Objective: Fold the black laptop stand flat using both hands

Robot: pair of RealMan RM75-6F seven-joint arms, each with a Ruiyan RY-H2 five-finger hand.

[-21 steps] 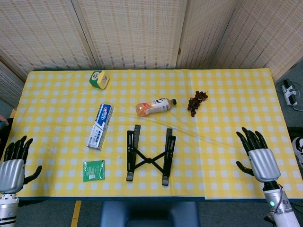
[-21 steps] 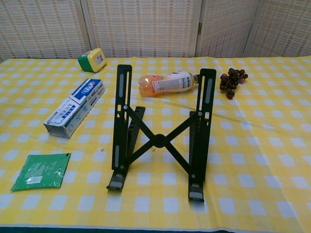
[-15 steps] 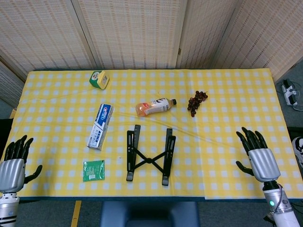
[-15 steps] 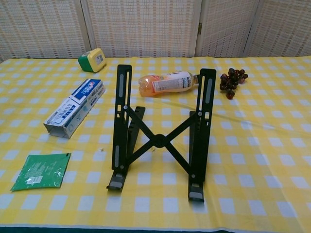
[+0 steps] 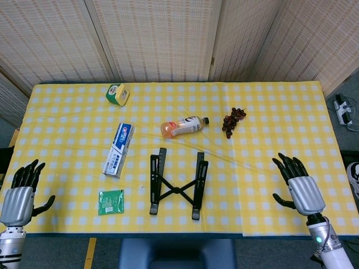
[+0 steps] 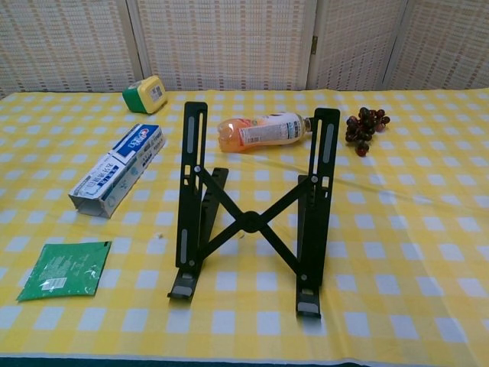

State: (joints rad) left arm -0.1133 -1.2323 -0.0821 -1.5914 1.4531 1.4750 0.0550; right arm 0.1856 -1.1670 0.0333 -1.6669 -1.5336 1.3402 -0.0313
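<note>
Black metal bars crossed in an X form the laptop stand [image 5: 178,183], seen propped open near the surface's [image 5: 269,112] 6 o'clock edge; no folding is judged done, and both grasps are left. The left hand [image 5: 19,197] at 8 o'clock and the right hand [image 5: 297,186] at 4 o'clock are held well apart from it, fingers spread, nothing gripped. Yellow checked cloth is draped underneath.

Matt black laptop stand [image 6: 248,218]; checked cloth tablecloth [image 6: 412,229]; glossy bottle [image 6: 263,130].
</note>
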